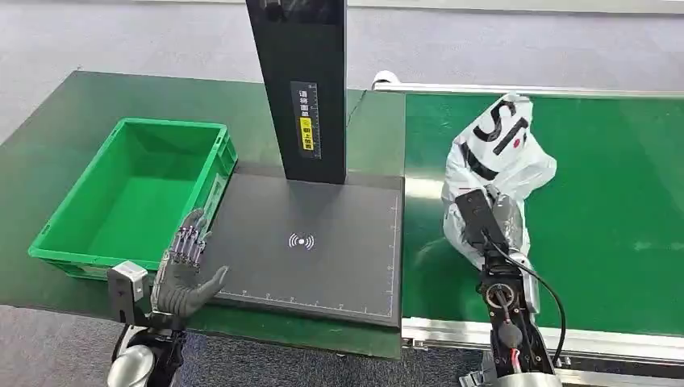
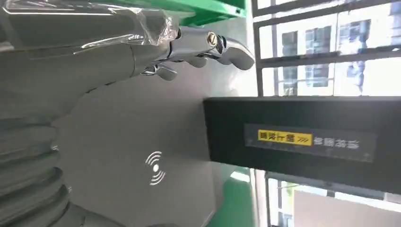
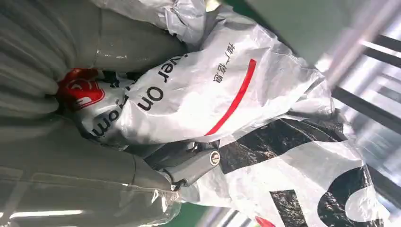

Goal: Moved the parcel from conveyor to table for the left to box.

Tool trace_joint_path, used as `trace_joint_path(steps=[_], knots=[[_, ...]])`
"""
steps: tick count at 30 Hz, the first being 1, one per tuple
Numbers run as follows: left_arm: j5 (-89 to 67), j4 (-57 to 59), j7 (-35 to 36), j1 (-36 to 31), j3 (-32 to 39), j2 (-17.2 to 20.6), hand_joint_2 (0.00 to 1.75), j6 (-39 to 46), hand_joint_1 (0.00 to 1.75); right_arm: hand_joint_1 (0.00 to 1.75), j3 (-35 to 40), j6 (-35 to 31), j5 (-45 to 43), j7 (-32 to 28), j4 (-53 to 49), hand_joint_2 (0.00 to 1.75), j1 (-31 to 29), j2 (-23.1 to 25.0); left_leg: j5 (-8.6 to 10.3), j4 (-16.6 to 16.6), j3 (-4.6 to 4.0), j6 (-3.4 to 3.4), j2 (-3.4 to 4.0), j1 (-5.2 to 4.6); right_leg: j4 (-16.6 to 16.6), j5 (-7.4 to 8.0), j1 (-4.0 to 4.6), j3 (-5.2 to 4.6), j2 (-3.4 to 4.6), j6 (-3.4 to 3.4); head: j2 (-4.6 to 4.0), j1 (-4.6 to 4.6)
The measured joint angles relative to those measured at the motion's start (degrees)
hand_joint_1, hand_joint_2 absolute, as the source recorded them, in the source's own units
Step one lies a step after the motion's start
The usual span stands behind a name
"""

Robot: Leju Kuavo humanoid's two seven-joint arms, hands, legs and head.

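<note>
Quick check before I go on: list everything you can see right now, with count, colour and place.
Parcel: one, white and silver bag with black print, on the conveyor, held by the right hand.
Conveyor: one, green belt, on the right.
Crate: one, green, on the table's left part.
Table: one, dark green.
Scanner pad: one, black, mid-table, beside the crate.
Post: one, black, yellow label, at the pad's back edge.
Left hand: open, at the pad's near left corner.
Right hand: gripping the parcel.

Bin [image 1: 137,193] left of pad [image 1: 310,246]; parcel [image 1: 496,157] on conveyor [image 1: 613,218], right.
</note>
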Motion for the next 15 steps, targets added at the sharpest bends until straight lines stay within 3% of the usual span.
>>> trace_joint_path(steps=[6, 15], knots=[[-0.5, 0.4, -2.4, -1.1, -0.4, -0.4, 1.75, 1.7, 0.0, 1.75, 0.6, -2.5, -6.9, -11.8, -9.5, 1.75, 4.8, 0.0, 0.0, 0.0, -0.02, 0.0, 0.03, 0.0, 0.0, 0.0, 0.0, 0.0, 0.01, 0.0, 0.0, 0.02], [-0.1, 2.9, -4.6, -4.0, -1.3, 0.1, 1.75, 1.8, 0.0, 1.75, 11.0, 3.1, -6.9, -17.3, -20.5, 1.75, 10.1, -1.2, 0.0, 0.0, -0.02, 0.0, 0.03, 0.01, 0.0, 0.0, 0.01, -0.01, 0.01, 0.0, 0.0, 0.02]])
